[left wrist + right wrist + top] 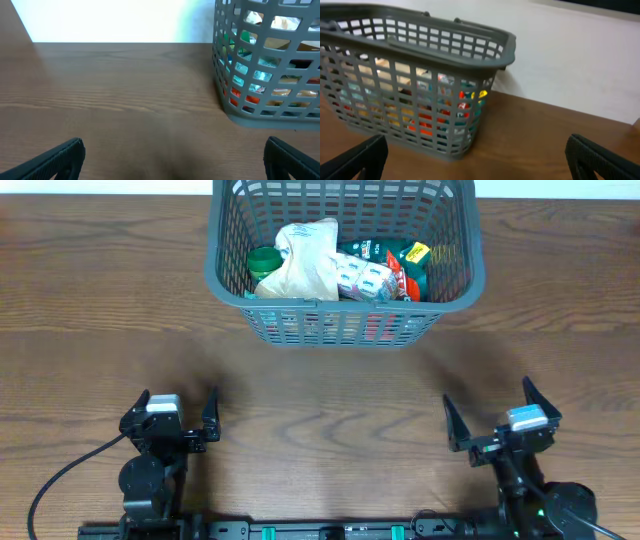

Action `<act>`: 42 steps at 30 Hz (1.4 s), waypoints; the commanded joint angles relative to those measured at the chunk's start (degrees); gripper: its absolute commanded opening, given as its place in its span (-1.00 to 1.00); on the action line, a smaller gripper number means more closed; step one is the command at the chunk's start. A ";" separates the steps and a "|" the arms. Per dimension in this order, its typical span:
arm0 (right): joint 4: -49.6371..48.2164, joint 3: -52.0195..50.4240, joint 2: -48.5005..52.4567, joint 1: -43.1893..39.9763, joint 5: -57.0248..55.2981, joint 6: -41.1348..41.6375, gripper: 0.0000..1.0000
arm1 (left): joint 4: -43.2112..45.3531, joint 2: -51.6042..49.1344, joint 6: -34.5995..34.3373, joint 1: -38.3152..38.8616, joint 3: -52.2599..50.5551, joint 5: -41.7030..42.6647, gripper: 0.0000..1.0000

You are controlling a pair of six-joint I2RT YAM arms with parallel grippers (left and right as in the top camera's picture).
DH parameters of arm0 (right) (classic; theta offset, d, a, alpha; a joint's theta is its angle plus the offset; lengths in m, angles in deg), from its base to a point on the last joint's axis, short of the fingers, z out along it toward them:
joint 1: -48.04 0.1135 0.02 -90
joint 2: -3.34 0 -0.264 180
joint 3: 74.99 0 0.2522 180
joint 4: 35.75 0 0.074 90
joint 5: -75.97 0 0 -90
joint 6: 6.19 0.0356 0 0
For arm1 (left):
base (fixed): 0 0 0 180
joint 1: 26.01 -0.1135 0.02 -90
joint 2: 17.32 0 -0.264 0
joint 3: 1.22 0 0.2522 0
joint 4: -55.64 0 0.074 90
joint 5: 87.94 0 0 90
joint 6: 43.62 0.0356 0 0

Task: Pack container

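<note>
Black and spread wide, the left end effector (178, 395) sits by the near left corner of the wooden worktop (330, 430) and the right end effector (487, 395) by the near right, both holding nothing. The grey container (345, 325) stands at the middle of the far edge, holding packets (365, 275) and a crumpled bag (305, 260). A careless reach could catch a finger in its slots, or shove it off that edge.
</note>
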 commanded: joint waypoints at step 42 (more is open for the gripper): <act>-9.09 -19.65 -2.32 -0.63 -7.58 5.75 0.99 | -0.37 0.39 -0.52 0.13 -1.40 -0.66 0.97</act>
